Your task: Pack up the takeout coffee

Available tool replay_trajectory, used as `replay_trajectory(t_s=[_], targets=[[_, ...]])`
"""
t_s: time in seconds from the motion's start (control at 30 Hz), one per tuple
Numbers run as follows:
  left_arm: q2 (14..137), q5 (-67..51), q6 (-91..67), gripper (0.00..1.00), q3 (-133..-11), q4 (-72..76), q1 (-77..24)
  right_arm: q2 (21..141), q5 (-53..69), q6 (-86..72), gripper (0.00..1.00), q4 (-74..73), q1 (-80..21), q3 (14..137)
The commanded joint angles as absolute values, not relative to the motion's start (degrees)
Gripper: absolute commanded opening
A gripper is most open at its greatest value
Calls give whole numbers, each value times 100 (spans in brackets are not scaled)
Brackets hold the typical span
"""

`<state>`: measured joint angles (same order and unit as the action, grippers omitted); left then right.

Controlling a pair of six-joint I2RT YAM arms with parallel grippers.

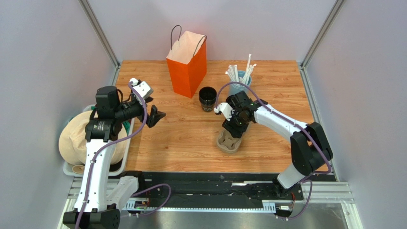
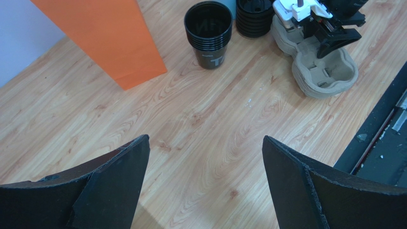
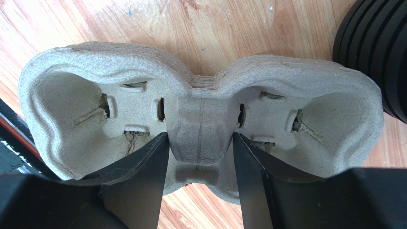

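My right gripper (image 3: 199, 183) straddles the cardboard cup tray's (image 3: 200, 86) centre bridge, fingers apart; beside it, the coffee cups (image 2: 208, 33) look light and crushable, so I'd grip their rim.

Rough matt pulp tray (image 3: 200, 124); wood-grain table (image 2: 205, 124).

Lab cell: grey panels (image 1: 43, 57), railed table (image 1: 191, 133)

My black two-finger left gripper (image 1: 155, 116) hangs at nine o'clock, jaws spread wide, wrist level and pointing toward three. My black two-finger right gripper (image 1: 232, 131) sits just right of centre, wrist pitched steeply down, fingers (image 3: 143, 176) parted.
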<state>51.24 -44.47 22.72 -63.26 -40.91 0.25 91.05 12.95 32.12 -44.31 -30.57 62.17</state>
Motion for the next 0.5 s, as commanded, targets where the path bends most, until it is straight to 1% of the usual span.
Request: replay_trajectory(t_s=[0.0, 0.17, 0.47], targets=[[5080, -4526, 2382, 97, -6328, -3955, 26, 8983, 888, 3410, 54, -4236, -3041, 6144], [5071, -4526, 2382, 97, -6319, -3955, 18, 8842, 809, 3498, 52, -4245, -2778, 6108], [5071, -4526, 2373, 97, -6328, -3964, 26, 8719, 1028, 3814, 52, -4341, -1926, 6135]])
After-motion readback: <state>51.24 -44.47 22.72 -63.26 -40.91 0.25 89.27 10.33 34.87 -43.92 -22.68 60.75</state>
